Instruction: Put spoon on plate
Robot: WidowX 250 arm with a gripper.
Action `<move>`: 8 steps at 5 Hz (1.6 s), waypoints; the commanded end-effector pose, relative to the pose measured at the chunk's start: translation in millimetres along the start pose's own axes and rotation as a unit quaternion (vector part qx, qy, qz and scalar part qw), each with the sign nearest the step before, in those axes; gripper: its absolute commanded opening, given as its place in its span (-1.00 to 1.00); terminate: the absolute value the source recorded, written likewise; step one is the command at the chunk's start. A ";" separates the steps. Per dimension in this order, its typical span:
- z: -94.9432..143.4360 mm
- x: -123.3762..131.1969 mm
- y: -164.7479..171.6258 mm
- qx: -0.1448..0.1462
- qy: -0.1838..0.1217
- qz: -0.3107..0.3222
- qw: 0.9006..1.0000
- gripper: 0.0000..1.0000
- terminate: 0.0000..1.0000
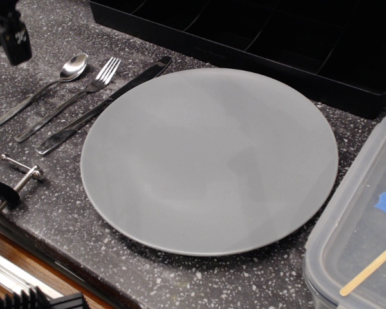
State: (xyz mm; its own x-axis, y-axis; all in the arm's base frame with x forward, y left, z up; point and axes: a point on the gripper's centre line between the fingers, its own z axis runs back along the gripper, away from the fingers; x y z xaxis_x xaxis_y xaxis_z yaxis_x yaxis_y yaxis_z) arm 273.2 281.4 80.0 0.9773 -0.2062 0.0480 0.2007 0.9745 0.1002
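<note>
The spoon [36,95] lies on the speckled dark counter at the far left, bowl pointing up-right and handle running down-left. The large grey plate [209,161] sits in the middle with nothing on it. My gripper [4,44] is at the top left corner, partly cut off by the frame edge, above and to the left of the spoon's bowl and apart from it. Its two dark fingers [17,45] look spread and hold nothing.
A fork [68,100] and a knife [103,106] lie between spoon and plate, parallel to the spoon. A black divided tray [276,38] runs along the back. A clear plastic container [347,212] holding a wooden stick sits at right. A metal clamp [18,172] sits at the counter's front-left edge.
</note>
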 end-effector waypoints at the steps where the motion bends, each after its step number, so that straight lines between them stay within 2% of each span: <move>1: -11.3 0.6 6.8 -0.005 0.006 0.003 1.000 1.00 -1.00; 3: -18.2 15.9 -2.6 -0.037 -0.021 0.014 0.999 1.00 -1.00; 4: -18.7 24.8 -4.3 -0.043 -0.033 0.021 0.998 1.00 -1.00; 7: -33.5 28.8 -18.2 -0.029 -0.051 0.023 0.998 1.00 -1.00; 8: -36.9 28.3 -13.6 -0.023 -0.049 0.033 0.998 -1.00 -1.00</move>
State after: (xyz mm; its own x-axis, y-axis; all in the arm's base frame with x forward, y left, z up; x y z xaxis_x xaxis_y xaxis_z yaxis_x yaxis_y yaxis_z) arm 300.7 263.8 28.4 0.9800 -0.1458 0.1354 0.1437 0.9893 0.0249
